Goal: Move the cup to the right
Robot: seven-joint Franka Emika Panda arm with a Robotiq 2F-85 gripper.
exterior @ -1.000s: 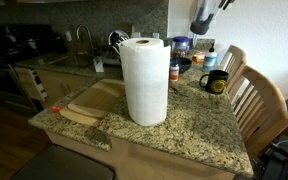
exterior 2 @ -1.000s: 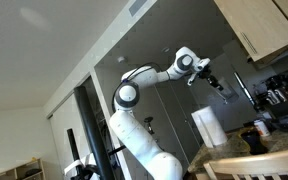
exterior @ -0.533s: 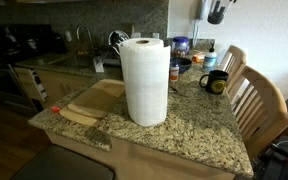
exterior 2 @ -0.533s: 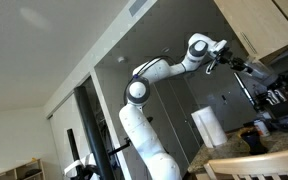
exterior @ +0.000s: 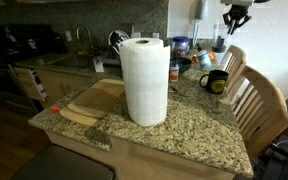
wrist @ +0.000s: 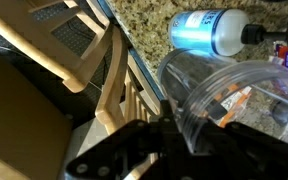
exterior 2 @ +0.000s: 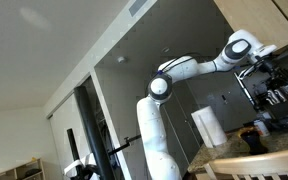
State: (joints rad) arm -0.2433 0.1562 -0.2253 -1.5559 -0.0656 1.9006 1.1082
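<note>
Jaws hang high above the table's (exterior: 189, 125) chair-side edge, and I can't tell whether they're open or closed. The dark cup (exterior: 215, 82) stands upright well below, slightly toward the paper towel roll (exterior: 144, 80). A near-straight drop looks likely.

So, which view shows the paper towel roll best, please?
An exterior view: the paper towel roll stands whole and near. In an exterior view it looks small; the wrist view lacks it.

We saw a speckled granite bench (exterior: 199, 135) bearing an upright paper towel roll (exterior: 144, 80), a wooden cutting board (exterior: 89, 103) just beside it, and a dark cup (exterior: 215, 82) well apart.
</note>
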